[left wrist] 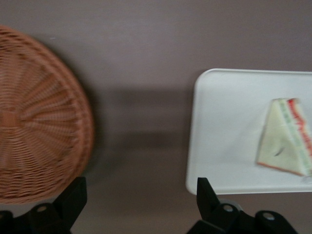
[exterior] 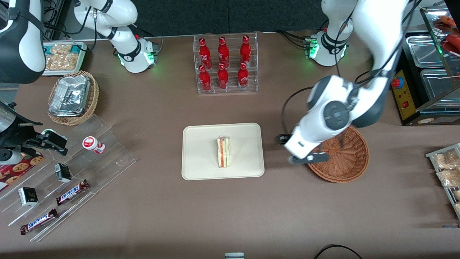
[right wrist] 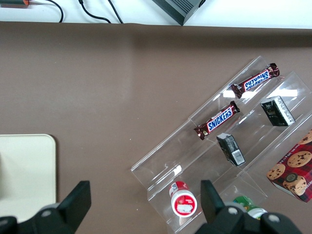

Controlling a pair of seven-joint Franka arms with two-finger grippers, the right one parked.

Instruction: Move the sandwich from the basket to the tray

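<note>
The sandwich (exterior: pixel 223 151) is seen lying on the tray (exterior: pixel 201 144), near the middle of it, with its orange-red and green filling stripe turned upward. The tray is placed flat on the brown bench (exterior: pixel 230 212). The basket (exterior: pixel 345 162) is set on the bench beside the tray, toward the working arm's end, and nothing is seen inside it. The two are apart, with a strip of bare bench between them.

The gripper (left wrist: pixel 141 195) is held above this strip of bench, between the tray and the basket, well above the rim of the basket. Its fingers (left wrist: pixel 73 195) are spread wide and nothing is grasped between them.

A clear rack with six red bottles (exterior: pixel 224 63) is placed farther from the front camera than the tray. Stepped clear racks (exterior: pixel 72 172) with Snickers bars (exterior: pixel 72 191) are found toward the parked arm's end of the bench.
</note>
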